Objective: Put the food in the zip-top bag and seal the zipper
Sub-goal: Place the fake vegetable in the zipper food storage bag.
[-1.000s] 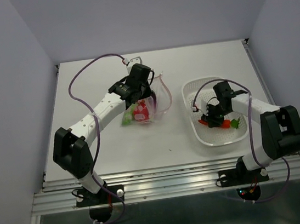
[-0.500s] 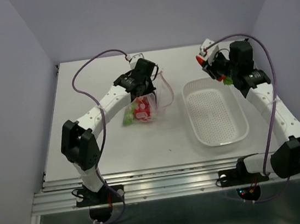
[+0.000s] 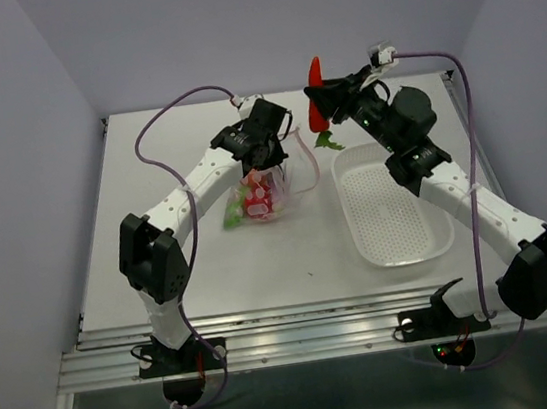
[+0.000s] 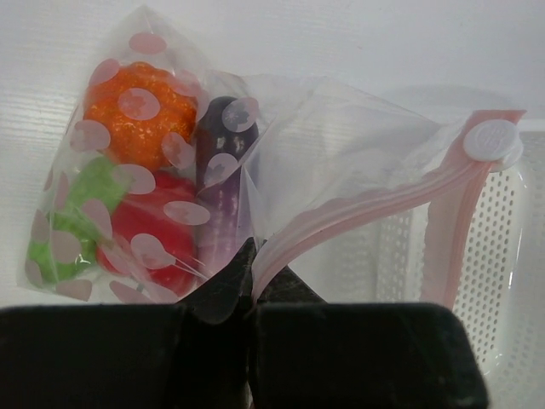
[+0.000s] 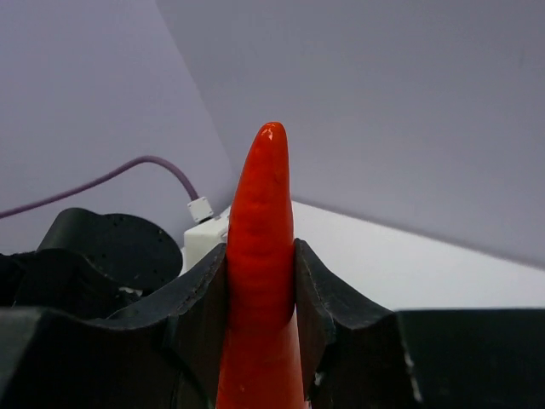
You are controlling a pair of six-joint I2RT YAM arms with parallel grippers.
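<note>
White desk (image 3: 212,273), lilac walls. From above: a second ago the right pincer (image 3: 325,107) was down in the basket (image 3: 348,217), and now it's swung up toward top centre with the carrot (image 3: 314,76) clamped in it (looks like the last veg, nothing colourful left in there). Left pincer (image 3: 270,154) holds the zip-top bag (image 3: 291,187) mid-frame.

Left wrist: it's shut on the bag's lip by the pink zipper (image 4: 375,213), mouth gaping right. Pumpkin (image 4: 140,115), eggplant (image 4: 223,145), pepper (image 4: 153,234) and green pod (image 4: 64,226) sit inside, upper left.

Right wrist: both fingers squeeze the carrot, tip up.
</note>
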